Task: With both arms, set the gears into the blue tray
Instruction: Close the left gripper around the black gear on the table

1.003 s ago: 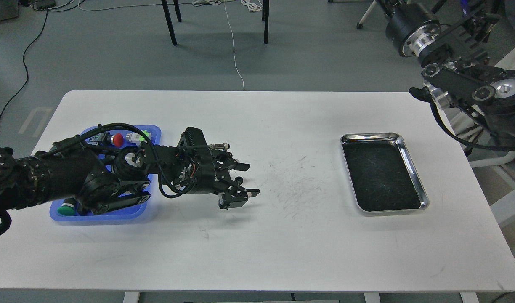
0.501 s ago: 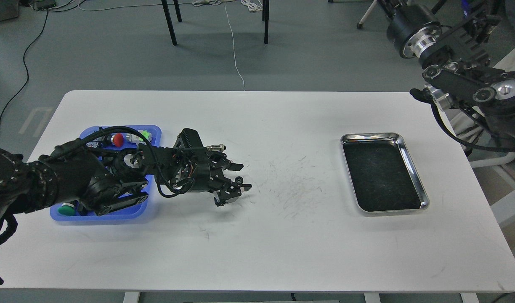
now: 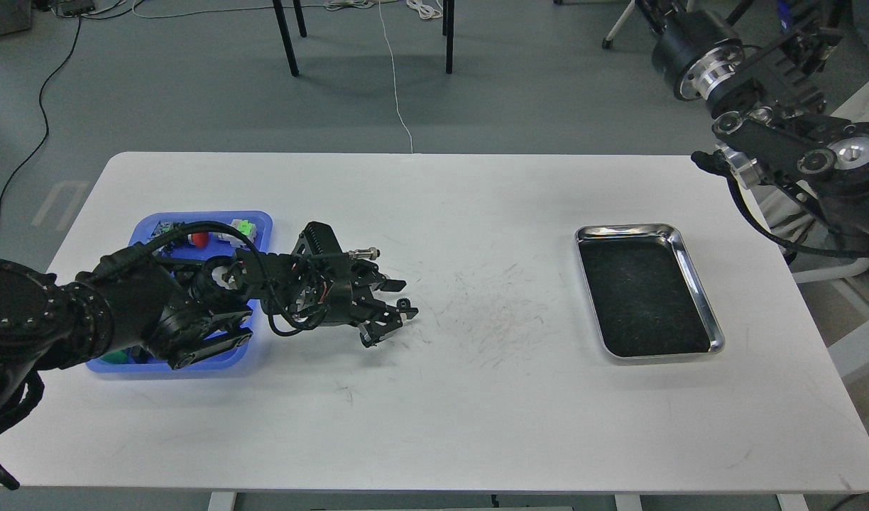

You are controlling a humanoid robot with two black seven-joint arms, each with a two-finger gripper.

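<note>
The blue tray (image 3: 258, 221) sits at the table's left, largely covered by my left arm. One small black gear (image 3: 405, 304) lies on the white table to the tray's right. My left gripper (image 3: 399, 301) is low over the table with its fingers apart, and the gear sits right at the tips, against the lower finger (image 3: 388, 323). Whether the fingers touch it I cannot tell. My right arm (image 3: 775, 135) is folded up at the top right, off the table. Its far end runs past the top edge, so the gripper does not show.
In the blue tray lie push-button switches with a red cap (image 3: 200, 239) and green caps (image 3: 244, 227). A shiny steel tray (image 3: 697, 284) with a dark bottom stands at the right. Chair legs and cables are on the floor behind the table.
My left gripper has dropped lower and pulled back left, and its fingers have narrowed around the gear. The gear has stayed in place. The right arm barely moved.
</note>
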